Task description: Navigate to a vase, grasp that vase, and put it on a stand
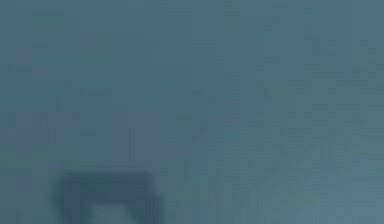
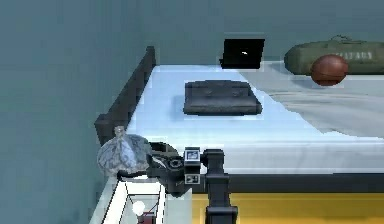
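The forward view faces a teal wall [image 1: 200, 80] head-on, from very near. The arm side view looks out and somewhat down across a bed [image 2: 300, 115], from just behind the hand [image 2: 165, 168], which sits low in the frame by the bed's near corner. The bed stretches beyond and to the right of the hand. A wall of the same teal rises left of the hand, seemingly the one surface both views share.

A grey mottled blob [image 2: 122, 155] shows at the tool [image 2: 148, 160]'s tip, near a bed [image 2: 300, 122] bearing a dark bundle [image 2: 222, 97], laptop [image 2: 243, 52] and ball [image 2: 329, 68].
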